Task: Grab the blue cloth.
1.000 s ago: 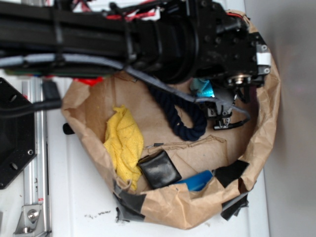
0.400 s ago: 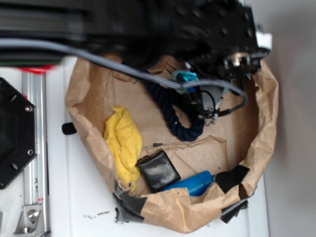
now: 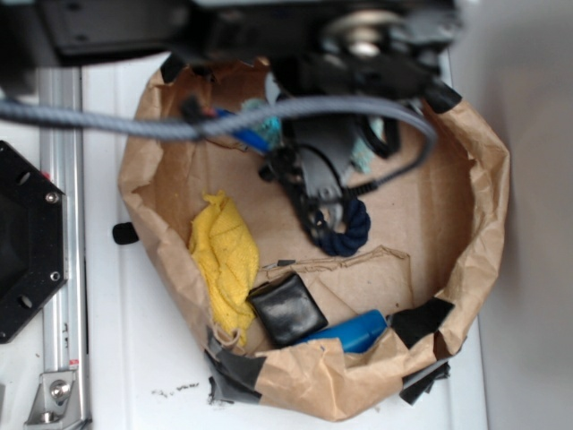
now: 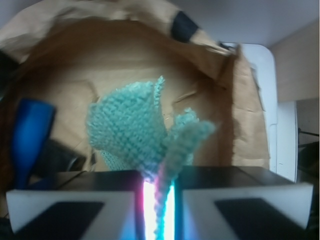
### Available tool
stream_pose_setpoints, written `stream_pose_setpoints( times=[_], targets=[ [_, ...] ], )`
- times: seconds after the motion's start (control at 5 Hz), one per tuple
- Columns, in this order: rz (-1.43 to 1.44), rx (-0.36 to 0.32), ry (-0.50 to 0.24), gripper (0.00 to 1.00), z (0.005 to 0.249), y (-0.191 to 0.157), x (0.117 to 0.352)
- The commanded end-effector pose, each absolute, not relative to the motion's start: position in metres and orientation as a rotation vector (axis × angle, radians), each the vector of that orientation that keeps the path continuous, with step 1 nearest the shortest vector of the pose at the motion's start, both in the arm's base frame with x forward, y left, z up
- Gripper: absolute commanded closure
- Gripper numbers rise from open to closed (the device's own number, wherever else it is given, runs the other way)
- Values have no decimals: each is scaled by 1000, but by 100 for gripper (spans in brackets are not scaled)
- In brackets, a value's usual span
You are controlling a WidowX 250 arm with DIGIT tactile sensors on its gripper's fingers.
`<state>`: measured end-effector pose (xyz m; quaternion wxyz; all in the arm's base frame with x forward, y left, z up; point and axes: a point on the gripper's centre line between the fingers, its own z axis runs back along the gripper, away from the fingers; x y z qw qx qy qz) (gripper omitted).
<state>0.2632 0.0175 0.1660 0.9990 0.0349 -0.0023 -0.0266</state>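
A crumpled brown paper bag (image 3: 488, 233) with rolled-down walls fills most of the exterior view, patched with black tape along its near rim. The robot arm (image 3: 269, 22) spans the top, dark and blurred, with a grey cable (image 3: 107, 121) looping across the bag's opening. On the bag floor lie a yellow cloth (image 3: 224, 260) at the left wall, a navy rope (image 3: 345, 228) near the middle, a black pouch (image 3: 288, 308) and a blue tube (image 3: 354, 331) against the near wall. The right half of the floor is bare paper.

In the wrist view the gripper (image 4: 159, 207) is clamped nearly closed on the blue cloth (image 4: 132, 125), with only a narrow slit between the jaws. The cloth is chunky, light teal knit, fanning out beyond the fingers in two folds, raised clear of the bag floor.
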Motion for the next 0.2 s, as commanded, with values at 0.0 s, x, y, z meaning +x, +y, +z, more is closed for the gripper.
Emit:
stream_pose_setpoints(
  times=[0.0],
  targets=[
    [-117,104,-1,100,183,-16,259]
  ],
)
